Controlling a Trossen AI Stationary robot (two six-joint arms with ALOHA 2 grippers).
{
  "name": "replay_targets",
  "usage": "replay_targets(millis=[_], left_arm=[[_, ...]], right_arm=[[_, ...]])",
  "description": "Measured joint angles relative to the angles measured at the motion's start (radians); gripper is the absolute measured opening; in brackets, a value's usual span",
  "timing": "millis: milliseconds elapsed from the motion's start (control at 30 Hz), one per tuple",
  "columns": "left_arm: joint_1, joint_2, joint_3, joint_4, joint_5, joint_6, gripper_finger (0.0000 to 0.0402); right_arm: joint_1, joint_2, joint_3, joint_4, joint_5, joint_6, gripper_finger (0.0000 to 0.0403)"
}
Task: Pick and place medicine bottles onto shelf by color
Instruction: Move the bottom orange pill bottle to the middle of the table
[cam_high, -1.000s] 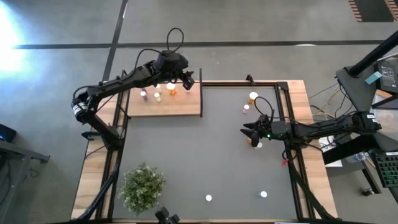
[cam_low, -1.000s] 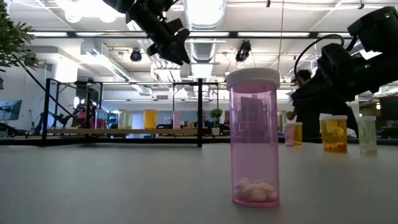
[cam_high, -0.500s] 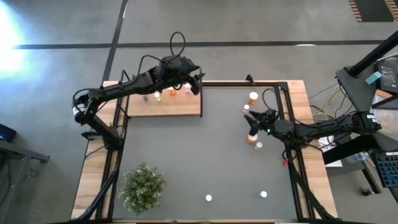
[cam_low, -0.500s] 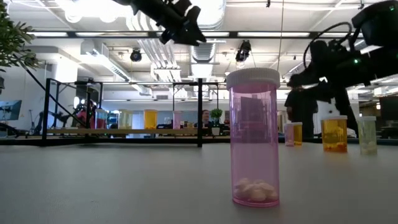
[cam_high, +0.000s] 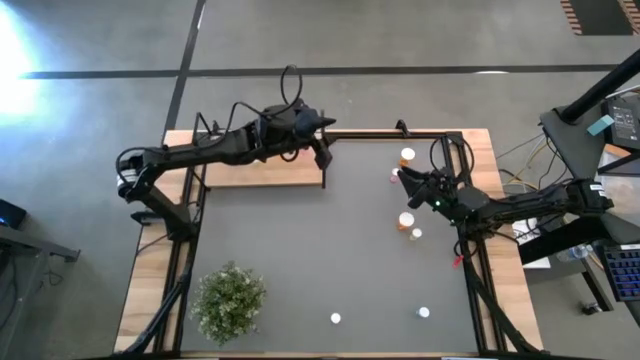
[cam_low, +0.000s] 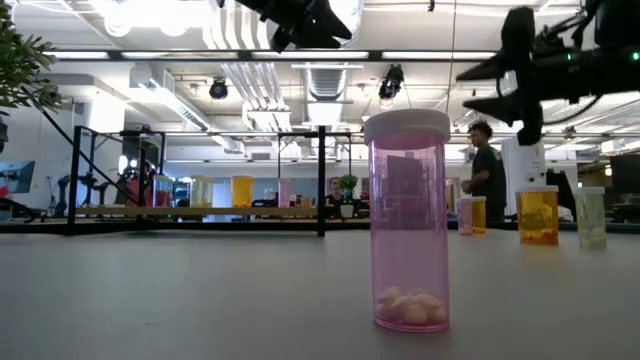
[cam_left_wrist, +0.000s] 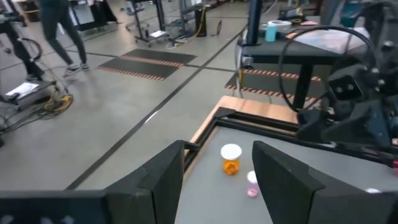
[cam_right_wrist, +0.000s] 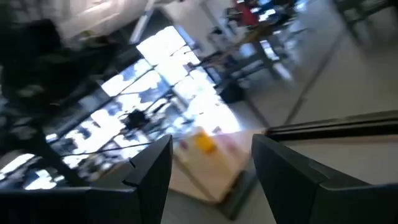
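Medicine bottles stand on the dark table: a pink one (cam_low: 408, 220) close in the low view, an orange one (cam_high: 405, 221) with a white one (cam_high: 416, 234) beside it, and an orange (cam_left_wrist: 231, 158) and a pink one (cam_left_wrist: 252, 183) near the far right corner. Several more (cam_low: 242, 190) stand on the light-wood shelf (cam_high: 265, 172) at the far left. My left gripper (cam_high: 325, 135) hangs open and empty high above the shelf's right end. My right gripper (cam_high: 403, 180) is open, empty and raised between the far bottles and the orange one.
A green bushy plant (cam_high: 230, 300) stands at the near left. Two white-capped bottles (cam_high: 335, 318) (cam_high: 424, 312) stand near the front edge. Black frame rails (cam_high: 400, 133) run round the table. A person (cam_low: 487, 170) stands in the room behind.
My left gripper has swung from above the shelf's bottles toward the table's right, risen and tipped up nearer to level. My right gripper has risen from over the orange bottle, moved toward the far edge and tipped from pointing down to about level. The orange bottle stays standing.
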Motion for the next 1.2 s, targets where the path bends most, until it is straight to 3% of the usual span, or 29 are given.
replay_targets(millis=[133, 267, 400, 500, 600, 700, 900, 1200], left_arm=[[-0.03, -0.015, 0.0, -0.001, 0.0, 0.0, 0.0174], [-0.051, -0.039, 0.0, -0.001, 0.0, -0.001, 0.0174], [-0.062, -0.077, -0.003, -0.008, 0.0, -0.003, 0.0174], [-0.063, -0.108, -0.009, -0.011, -0.001, -0.022, 0.0174], [-0.063, -0.129, -0.011, -0.016, -0.001, -0.098, 0.0174], [-0.063, -0.148, -0.012, -0.022, -0.001, -0.13, 0.0174], [-0.069, -0.168, -0.012, -0.038, -0.002, -0.131, 0.0174], [-0.071, -0.185, -0.028, -0.047, -0.002, -0.132, 0.0174]], right_arm=[[0.0, 0.001, 0.109, -0.197, -0.005, 0.0, 0.021], [0.0, 0.011, 0.314, -0.746, -0.006, 0.06, 0.021], [0.0, 0.064, 0.55, -1.351, -0.03, 0.286, 0.021], [0.0, 0.119, 0.703, -1.689, -0.099, 0.449, 0.0212], [0.0, 0.182, 0.818, -1.908, -0.165, 0.549, 0.0227], [0.0, 0.245, 0.896, -1.998, -0.24, 0.586, 0.0251], [0.0, 0.377, 0.947, -2.008, -0.472, 0.604, 0.0282], [0.0, 0.512, 0.942, -2.016, -0.52, 0.529, 0.0272]])
